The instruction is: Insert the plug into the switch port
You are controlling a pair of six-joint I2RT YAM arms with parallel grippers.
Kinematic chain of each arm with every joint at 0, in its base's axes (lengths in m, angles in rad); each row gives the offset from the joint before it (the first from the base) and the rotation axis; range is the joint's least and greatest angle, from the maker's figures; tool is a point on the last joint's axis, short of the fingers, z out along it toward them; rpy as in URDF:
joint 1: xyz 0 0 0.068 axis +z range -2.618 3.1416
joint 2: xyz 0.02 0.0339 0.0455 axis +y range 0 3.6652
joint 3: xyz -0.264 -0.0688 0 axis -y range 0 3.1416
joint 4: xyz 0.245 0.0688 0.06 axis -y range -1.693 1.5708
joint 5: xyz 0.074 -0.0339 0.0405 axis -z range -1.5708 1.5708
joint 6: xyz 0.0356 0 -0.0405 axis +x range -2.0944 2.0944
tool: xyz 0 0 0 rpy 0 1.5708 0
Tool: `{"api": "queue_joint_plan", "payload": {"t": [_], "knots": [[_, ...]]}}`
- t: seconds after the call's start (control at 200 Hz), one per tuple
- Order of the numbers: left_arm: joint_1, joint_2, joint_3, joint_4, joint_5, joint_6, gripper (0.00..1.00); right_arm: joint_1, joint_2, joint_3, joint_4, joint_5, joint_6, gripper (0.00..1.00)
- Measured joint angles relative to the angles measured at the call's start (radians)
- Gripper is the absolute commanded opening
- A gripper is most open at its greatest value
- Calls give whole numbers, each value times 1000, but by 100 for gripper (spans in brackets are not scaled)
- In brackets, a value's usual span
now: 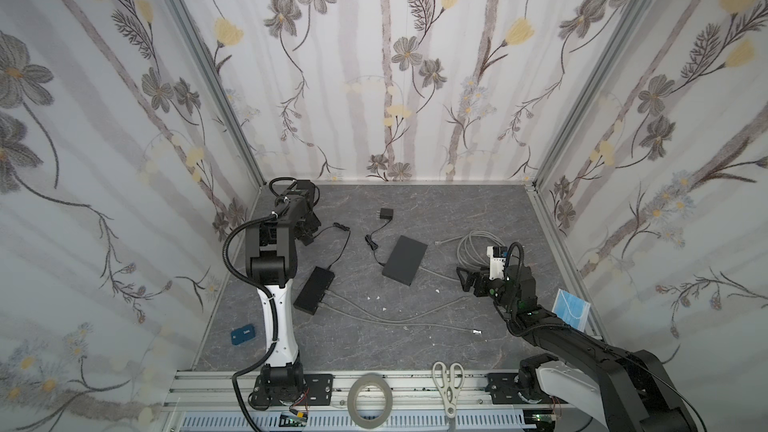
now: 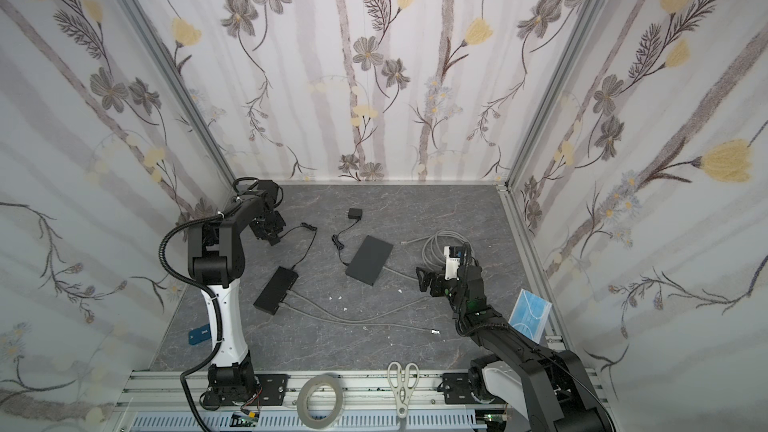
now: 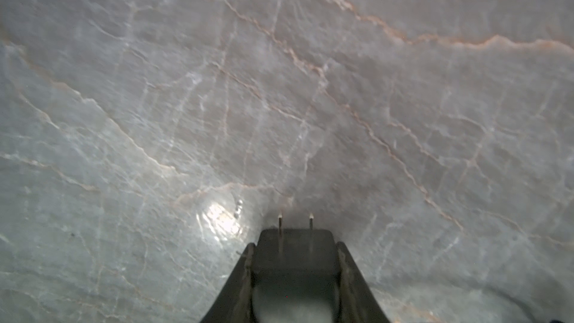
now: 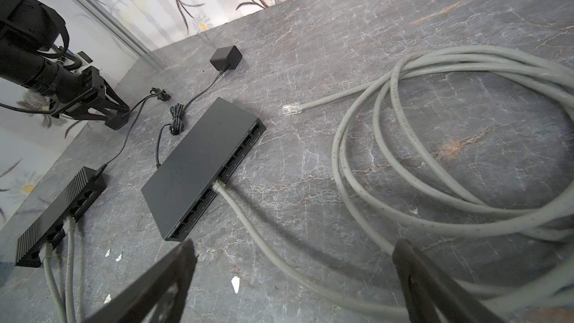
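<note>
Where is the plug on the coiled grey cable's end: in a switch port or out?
Out: the RJ45 plug lies on the table, apart from the larger network switch.

Tabletop: grey stone-patterned sheet with pale veins, smooth and faintly glossy — a glare patch shows on it in the left wrist view. Large switch: matt black casing, flat and smooth. The small switch: black, finely ribbed top. Coiled cable: smooth grey rubbery jacket, ending in a clear plastic plug. Pronged adapter: matt black plastic with two bright metal prongs. Walls: matt floral covering — edged by dull silver metal rails.
</note>
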Motion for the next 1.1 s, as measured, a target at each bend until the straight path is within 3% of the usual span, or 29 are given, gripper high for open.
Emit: {"api": "queue_joint_plan", "payload": {"t": [0.325, 0.655, 0.74, 0.849, 0.989, 1.099], "knots": [[77, 45, 70, -10, -48, 4, 35, 8, 16, 9, -6, 0, -1, 100], [161, -6, -39, 24, -84, -62, 42, 20, 36, 24, -10, 0, -8, 100], [161, -6, -38, 23, -75, -64, 57, 23, 36, 26, -8, 2, -9, 100], [159, -24, -39, 26, -24, -62, 99, 26, 36, 26, -10, 4, -12, 100], [148, -133, -83, 51, 44, -76, 100, 28, 34, 26, -11, 16, -15, 100], [131, -323, -203, 111, 131, -130, 100, 28, 29, 26, -13, 16, -15, 100]]}}
